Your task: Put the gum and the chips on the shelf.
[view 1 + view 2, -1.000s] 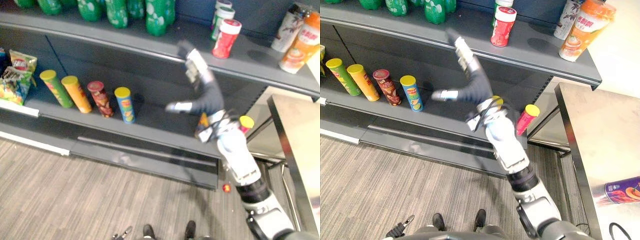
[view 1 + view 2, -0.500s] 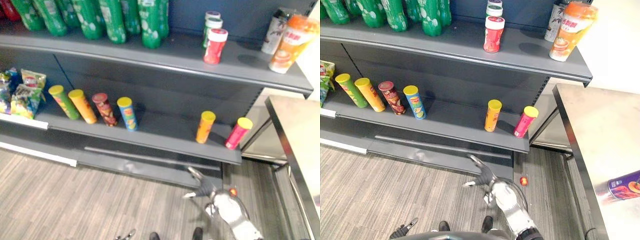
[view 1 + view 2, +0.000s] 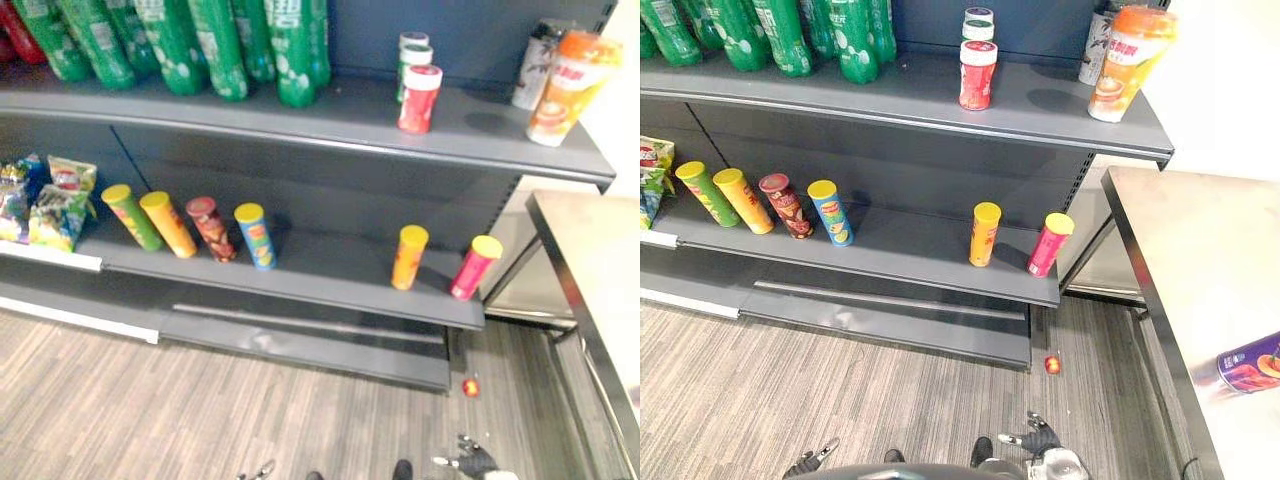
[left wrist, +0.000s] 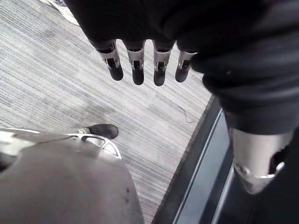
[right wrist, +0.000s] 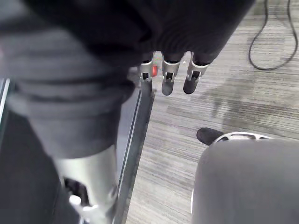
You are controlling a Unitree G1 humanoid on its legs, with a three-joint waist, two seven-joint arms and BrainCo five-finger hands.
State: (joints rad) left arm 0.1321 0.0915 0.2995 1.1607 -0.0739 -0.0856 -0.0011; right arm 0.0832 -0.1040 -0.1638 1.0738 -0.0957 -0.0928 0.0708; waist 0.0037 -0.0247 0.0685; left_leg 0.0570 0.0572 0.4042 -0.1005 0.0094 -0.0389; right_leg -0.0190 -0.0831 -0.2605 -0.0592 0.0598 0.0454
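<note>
Chips can [image 3: 1250,365] lies on its side on the table [image 3: 1160,260] at 4 o'clock and might roll off. Gum jars [image 3: 977,75] stand on the shelf [image 3: 1060,100] at 12 o'clock. Left hand [image 4: 135,65] and right hand [image 5: 169,74] hang empty, fingers straight.

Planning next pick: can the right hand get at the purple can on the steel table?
Probably yes. The right hand hangs low, open and empty; the purple can lies on its side on the steel table at the robot's right, nothing blocking it. The hand must rise first.
</note>
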